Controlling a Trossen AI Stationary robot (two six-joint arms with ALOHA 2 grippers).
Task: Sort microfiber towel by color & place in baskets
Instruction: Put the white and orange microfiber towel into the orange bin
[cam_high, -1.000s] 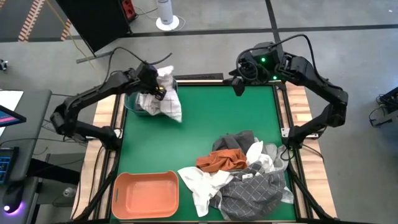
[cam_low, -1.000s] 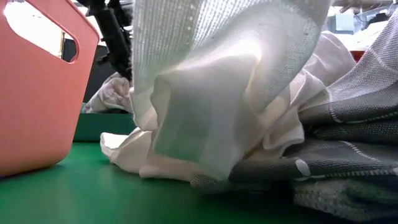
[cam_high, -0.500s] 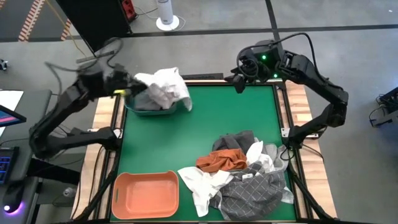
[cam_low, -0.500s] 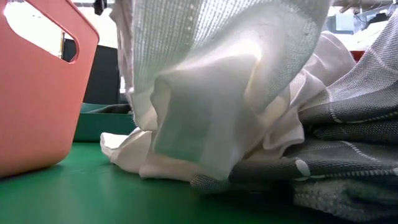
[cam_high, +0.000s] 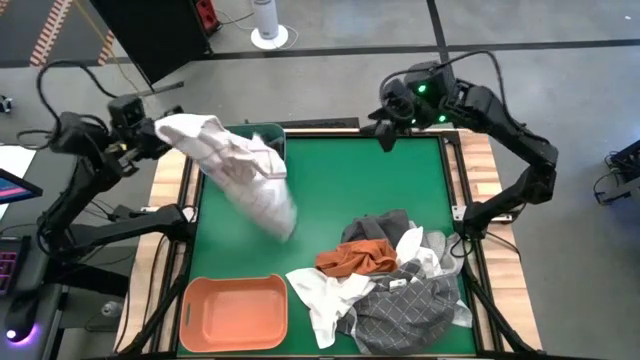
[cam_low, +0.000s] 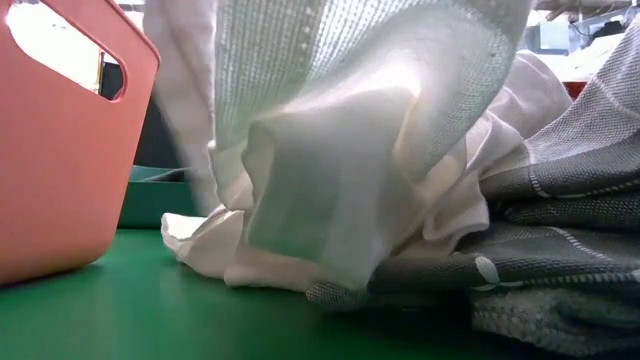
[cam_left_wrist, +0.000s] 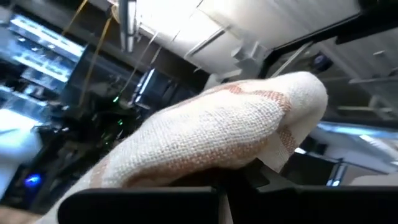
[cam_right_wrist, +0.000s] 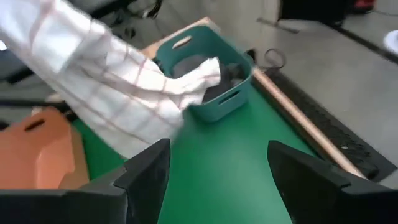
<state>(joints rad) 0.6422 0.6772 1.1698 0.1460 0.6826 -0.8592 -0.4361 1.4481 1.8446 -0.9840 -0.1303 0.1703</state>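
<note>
The left gripper (cam_high: 150, 128), clamped on the checked towel (cam_high: 245, 170), has swung it out of the teal basket (cam_right_wrist: 214, 84) instead of leaving it there, while the right gripper (cam_right_wrist: 217, 165) waits beyond the basket, jaws wide and empty.

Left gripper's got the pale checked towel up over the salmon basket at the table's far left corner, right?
Wrong basket. In the high view the left gripper holds the pale checked towel over the teal basket at the far left corner; the salmon basket is at the near left.

Hidden and blurred parts

You can see the left gripper (cam_high: 150, 133) fingers: the blurred checked towel (cam_high: 240, 170) covers only part of the teal basket (cam_right_wrist: 211, 81).
</note>
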